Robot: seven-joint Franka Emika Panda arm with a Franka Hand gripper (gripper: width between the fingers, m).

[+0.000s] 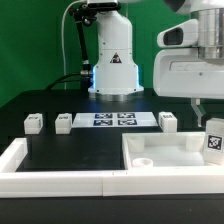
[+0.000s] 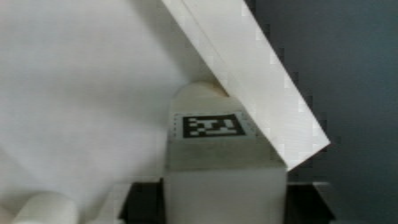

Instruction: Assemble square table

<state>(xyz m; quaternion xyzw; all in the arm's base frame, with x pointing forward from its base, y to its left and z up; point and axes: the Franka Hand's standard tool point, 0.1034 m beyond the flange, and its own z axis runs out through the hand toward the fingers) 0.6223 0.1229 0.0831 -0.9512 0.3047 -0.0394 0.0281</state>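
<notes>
Looking like the first-leg step to me. The fingers (image 1: 199, 104) seem clamped narrow on a small white block leg with a black-and-white tag (image 2: 215, 140), which hangs just above the white plastic square slab (image 1: 170, 150) at the exterior view's right. The slab lies flat on the black surface (image 1: 70, 145), tucked into the corner of the long low white border wall (image 1: 60, 178).

Next move, I reckon: line the leg up over a corner hole (image 1: 143, 158), lower it straight, then twist it in.

In the wrist view a white edge (image 2: 249, 70) runs diagonally right past the leg's tip; can't tell if they touch, so not much slack there. Open room is toward the exterior view's left. Three spare white legs (image 1: 33, 123) sit by the marker board (image 1: 112, 120), the right one just behind the slab.
</notes>
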